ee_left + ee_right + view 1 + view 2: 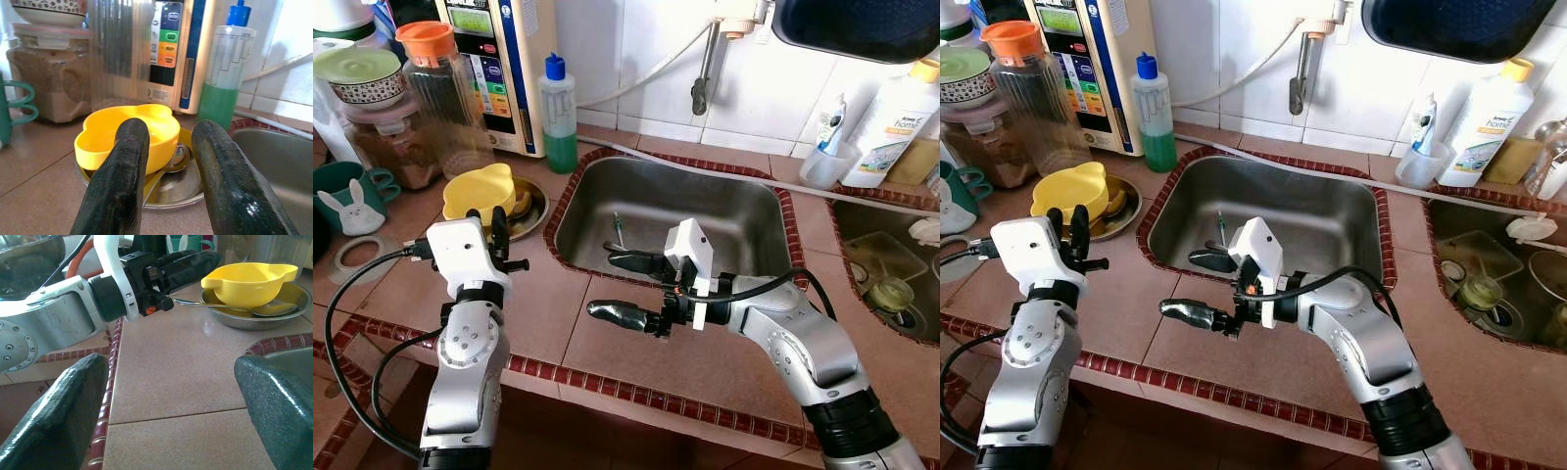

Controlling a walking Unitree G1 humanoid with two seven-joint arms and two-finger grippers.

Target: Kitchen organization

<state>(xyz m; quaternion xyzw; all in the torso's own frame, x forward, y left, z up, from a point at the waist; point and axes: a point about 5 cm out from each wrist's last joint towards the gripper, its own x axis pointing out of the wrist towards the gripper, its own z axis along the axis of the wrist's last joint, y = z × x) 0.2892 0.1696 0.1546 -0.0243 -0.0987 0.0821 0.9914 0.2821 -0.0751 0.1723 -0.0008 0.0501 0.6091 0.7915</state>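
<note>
A yellow bowl [481, 191] sits on a steel plate [534, 209] with a spoon [221, 306], on the counter left of the steel sink [724, 196]. My left gripper [499, 231] stands just in front of the bowl, pointing at it, fingers [128, 161] slightly apart and empty. The right gripper [620, 286] hovers over the counter at the sink's front rim, pointing left toward the left arm [58, 323]; its fingers [68, 401] are spread wide open with nothing between them. A small utensil [619, 231] lies in the sink.
Jars [438, 93], a water purifier [499, 59] and a green soap bottle [558, 110] line the back left. A teal mug [340, 184] stands far left. A faucet [704, 86] hangs over the sink. A second basin [886, 284] with dishes lies right, behind it a white bottle [891, 122].
</note>
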